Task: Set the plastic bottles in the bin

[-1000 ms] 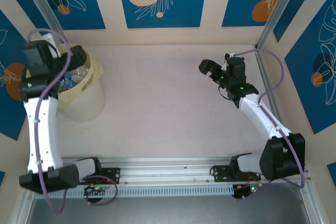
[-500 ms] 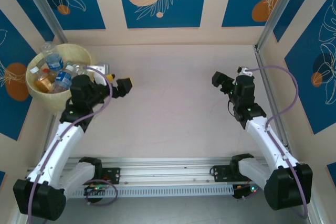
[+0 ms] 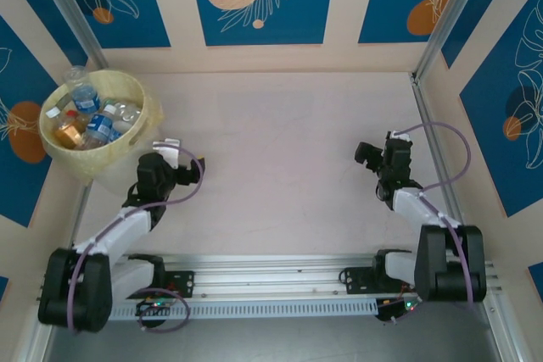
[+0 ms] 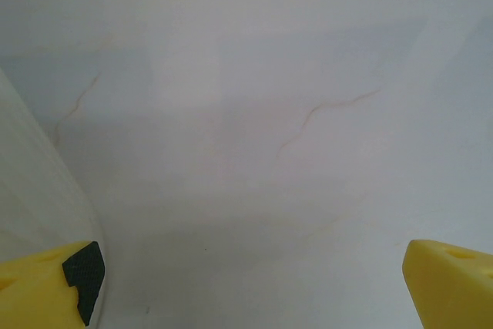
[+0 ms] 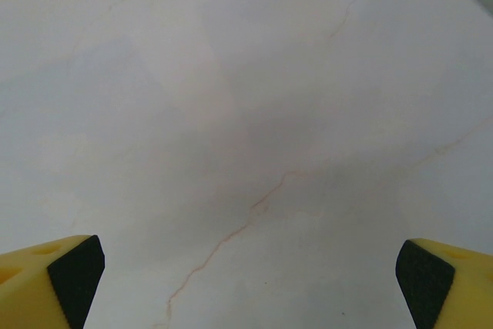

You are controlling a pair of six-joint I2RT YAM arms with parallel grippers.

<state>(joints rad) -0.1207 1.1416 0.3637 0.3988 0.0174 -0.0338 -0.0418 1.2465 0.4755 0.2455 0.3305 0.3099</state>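
Note:
The bin (image 3: 151, 108), a round pale-yellow bucket, stands in the far left corner. Several plastic bottles lie inside it, among them a blue-labelled one (image 3: 100, 127), an orange one (image 3: 68, 133) and a clear one (image 3: 83, 95). My left gripper (image 3: 188, 164) hangs low just right of the bin's base, open and empty. In the left wrist view its yellow fingers (image 4: 46, 290) stand wide over bare table, with the bin's wall (image 4: 31, 182) at the left edge. My right gripper (image 3: 366, 156) is open and empty over the table at the right, its fingers (image 5: 54, 279) wide apart.
The pale marbled table (image 3: 271, 142) spreads between the two arms. Patterned walls close off the back and both sides. A metal post (image 3: 428, 137) runs along the right edge, close to my right arm. The rail with both arm bases lies along the near edge.
My left arm has pulled back from over the bin and folded down low beside it, uncovering the bottles. My right arm has drawn back toward its base. Both grippers stayed open.

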